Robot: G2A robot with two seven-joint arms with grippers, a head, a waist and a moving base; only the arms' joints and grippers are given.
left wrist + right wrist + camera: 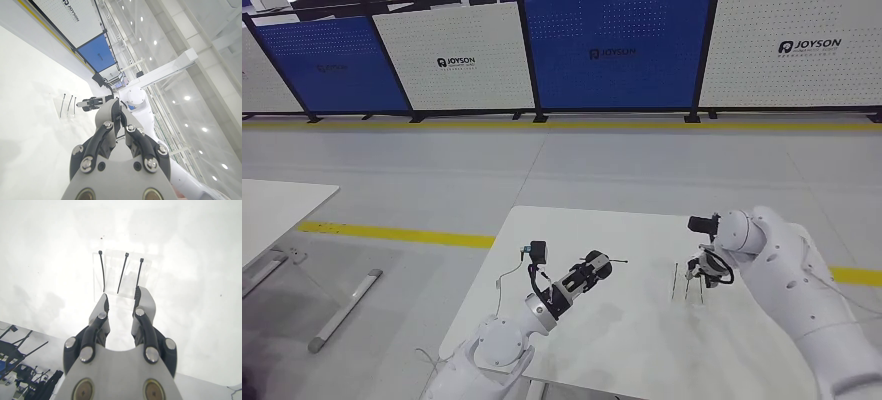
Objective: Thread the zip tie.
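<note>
Three black zip ties [122,271] lean side by side on a clear plastic stand [98,294] on the white table [622,330]. My right gripper [121,291] hovers open just over their tail ends, the middle tie's tip lying between its fingers [137,294]. From above, the right gripper [697,270] is at the table's right, over the ties [687,283]. My left gripper [118,106] is shut and raised above the table's middle. From above, a thin black zip tie [617,262] sticks out of the left gripper [597,266] toward the right arm.
In the left wrist view the right gripper [88,103] sits beside the ties [70,104]. A second white table [272,215] stands at the far left. Blue and white pegboard panels [612,50] line the back beyond yellow floor tape.
</note>
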